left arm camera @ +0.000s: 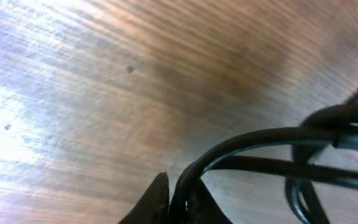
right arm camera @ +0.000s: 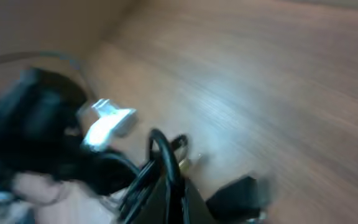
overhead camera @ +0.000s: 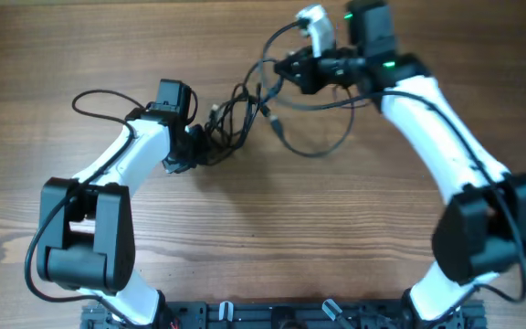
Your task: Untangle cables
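Note:
The cables (overhead camera: 231, 119) are thin black cords in a tangle on the wooden table between the two arms, with one wide loop (overhead camera: 322, 137) trailing right. My left gripper (overhead camera: 193, 146) is low at the tangle's left edge. In the left wrist view its jaws (left arm camera: 178, 198) are shut on a black cable (left arm camera: 260, 140) that arcs off to the right. My right gripper (overhead camera: 288, 71) is at the tangle's upper right. In the blurred right wrist view its jaws (right arm camera: 173, 199) are shut on a black cable strand (right arm camera: 161, 152).
A thicker black arm wire (overhead camera: 99, 96) loops over the left arm. The left arm (right arm camera: 36, 124) shows blurred in the right wrist view, close to the right gripper. The arm bases (overhead camera: 272, 315) stand at the front edge.

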Controlling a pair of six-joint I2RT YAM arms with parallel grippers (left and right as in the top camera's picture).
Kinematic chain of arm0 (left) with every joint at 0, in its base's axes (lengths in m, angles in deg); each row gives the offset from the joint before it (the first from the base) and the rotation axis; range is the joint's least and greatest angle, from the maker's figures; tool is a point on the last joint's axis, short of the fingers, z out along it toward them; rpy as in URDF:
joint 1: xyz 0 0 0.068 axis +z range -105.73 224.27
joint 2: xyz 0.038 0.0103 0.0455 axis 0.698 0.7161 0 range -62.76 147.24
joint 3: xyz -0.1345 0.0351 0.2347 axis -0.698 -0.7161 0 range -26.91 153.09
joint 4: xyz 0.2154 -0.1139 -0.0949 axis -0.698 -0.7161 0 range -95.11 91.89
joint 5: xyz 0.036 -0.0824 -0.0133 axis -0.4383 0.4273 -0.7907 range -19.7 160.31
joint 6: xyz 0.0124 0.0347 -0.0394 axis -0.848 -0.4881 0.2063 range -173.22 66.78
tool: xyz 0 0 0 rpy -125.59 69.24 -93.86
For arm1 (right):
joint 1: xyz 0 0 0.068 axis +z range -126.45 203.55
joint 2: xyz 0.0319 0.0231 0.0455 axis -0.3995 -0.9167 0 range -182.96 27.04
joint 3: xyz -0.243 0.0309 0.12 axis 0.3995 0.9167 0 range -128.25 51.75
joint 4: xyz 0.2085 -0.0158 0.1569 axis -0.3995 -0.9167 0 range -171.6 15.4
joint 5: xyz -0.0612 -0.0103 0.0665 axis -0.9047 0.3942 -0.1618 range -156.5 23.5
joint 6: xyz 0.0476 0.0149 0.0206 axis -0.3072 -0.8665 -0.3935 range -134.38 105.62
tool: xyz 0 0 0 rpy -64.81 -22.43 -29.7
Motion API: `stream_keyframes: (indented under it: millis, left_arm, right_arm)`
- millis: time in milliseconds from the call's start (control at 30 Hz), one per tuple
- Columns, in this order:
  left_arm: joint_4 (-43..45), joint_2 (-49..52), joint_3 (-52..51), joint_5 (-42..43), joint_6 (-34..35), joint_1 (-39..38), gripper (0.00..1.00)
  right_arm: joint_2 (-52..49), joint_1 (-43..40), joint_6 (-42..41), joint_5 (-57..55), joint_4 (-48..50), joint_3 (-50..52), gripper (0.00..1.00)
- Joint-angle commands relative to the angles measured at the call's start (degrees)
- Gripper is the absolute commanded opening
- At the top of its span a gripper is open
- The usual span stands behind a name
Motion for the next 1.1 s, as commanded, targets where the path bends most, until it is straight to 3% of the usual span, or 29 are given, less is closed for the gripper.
stream_keyframes:
  millis: [0,33,133,267,400,533,600,700,733,800,833,900,933,1000,1033,1067]
  left_arm:
    - [-0.8,6.4,-2.4,-8.0,2.9,1.3,0.09]
    - [-1.1,7.6,-2.4,-8.4,3.0,1.4,0.04]
    - [-4.0,9.7,-2.4,-13.6,5.9,2.4,0.04]
    - [-4.7,9.7,-2.4,-13.7,5.9,7.5,0.04]
    - [-4.6,9.7,-2.4,-12.8,5.8,8.9,0.04]
    - [-4.7,9.6,-2.3,-4.1,-0.4,8.9,0.04]
    - [-6.3,7.4,-0.9,0.5,-2.6,8.9,0.04]
    - [-7.7,1.4,2.1,3.5,-2.6,8.9,0.04]
    - [-7.6,-1.7,3.0,5.8,-2.6,8.9,0.13]
    - [-6.9,-6.3,3.5,7.8,-2.5,8.9,0.66]
    - [-6.9,-7.7,3.5,7.8,-2.6,8.9,0.73]
    - [-8.0,-8.8,3.5,7.8,-2.5,8.9,1.00]
    - [-8.6,-8.6,3.4,7.8,-2.6,8.9,1.00]
    - [-9.4,-8.5,3.4,7.8,-2.5,8.9,1.00]
    - [-9.5,-8.5,3.4,7.8,-2.5,8.9,1.00]
    - [-9.4,-8.5,3.4,7.8,-2.3,8.9,1.00]
  right_arm:
    - [4.6,-7.8,-5.9,13.6,-1.3,-1.4,0.04]
    - [4.5,-9.5,-5.9,14.2,-2.0,-1.4,0.04]
    - [4.6,-17.6,-11.2,18.6,-0.2,-1.4,0.04]
    - [4.5,-32.3,-18.3,26.1,-1.2,-1.4,0.04]
    - [4.4,-38.2,-11.1,24.6,-11.8,-1.4,0.04]
    - [4.4,-38.1,-5.3,-2.0,-24.4,-1.4,0.05]
    - [4.3,-38.1,-4.2,-20.9,-29.9,-1.4,0.04]
    - [4.3,-38.1,-4.2,-31.9,-33.1,-1.4,0.06]
    - [4.3,-38.1,-4.2,-33.3,-33.9,-1.4,0.18]
    - [4.3,-38.1,-4.2,-33.3,-34.2,-1.4,0.70]
    - [4.3,-38.1,-4.2,-33.2,-34.3,-1.4,0.80]
    - [4.2,-37.9,-4.1,-30.7,-34.3,-1.4,0.89]
    - [4.2,-37.6,-4.2,-30.5,-34.5,-1.4,1.00]
    - [4.2,-36.2,-4.2,-30.5,-35.0,-1.2,1.00]
    - [4.2,-35.3,-4.3,-30.5,-35.2,-0.8,0.96]
    - [4.1,-32.7,-4.7,-30.5,-35.8,0.8,0.83]
